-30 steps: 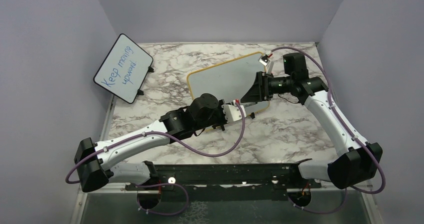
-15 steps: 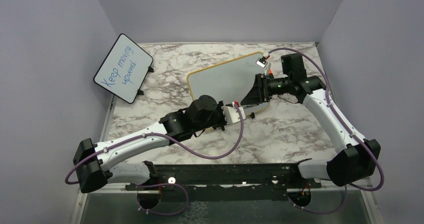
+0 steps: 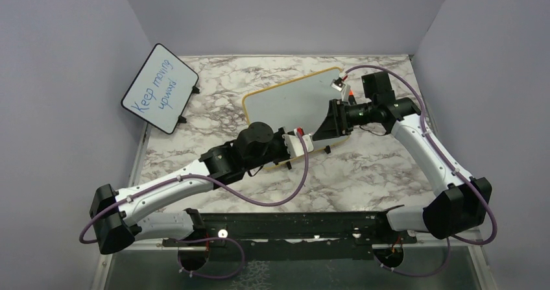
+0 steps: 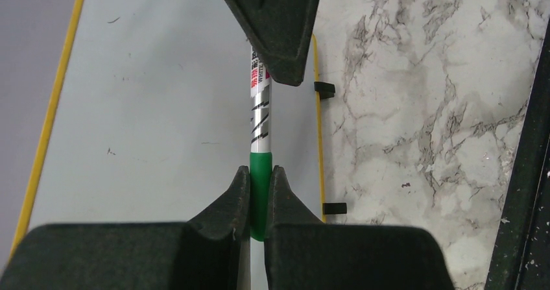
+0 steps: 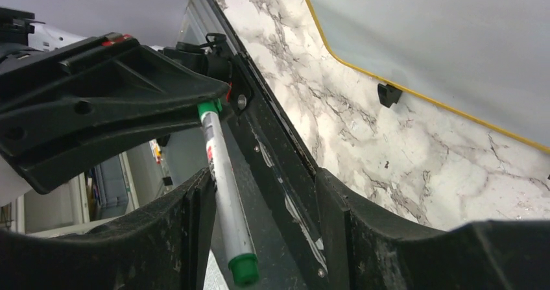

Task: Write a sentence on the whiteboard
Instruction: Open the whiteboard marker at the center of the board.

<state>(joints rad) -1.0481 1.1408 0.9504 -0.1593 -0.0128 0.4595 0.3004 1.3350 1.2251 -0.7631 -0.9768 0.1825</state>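
Moved: left arm's elbow has drawn back toward the near-left.
Left gripper point(image 4: 259, 196): clamped on green marker point(image 4: 261, 118), at its green end.
Right gripper point(image 5: 263, 180): jaws apart, straddling the marker's far end.
Whiteboard point(image 4: 149, 108): flat on marble table point(image 3: 382, 160), under both grippers.

your whiteboard point(image 3: 285, 103), yellow-framed with rounded corners and small black feet, lies flat on the marble table point(image 3: 363, 173).

Left arm swung leftward, drawing left tool point(image 4: 261, 176) and marker point(image 4: 261, 128) back; right tool point(image 3: 324, 125) trailed along slightly.
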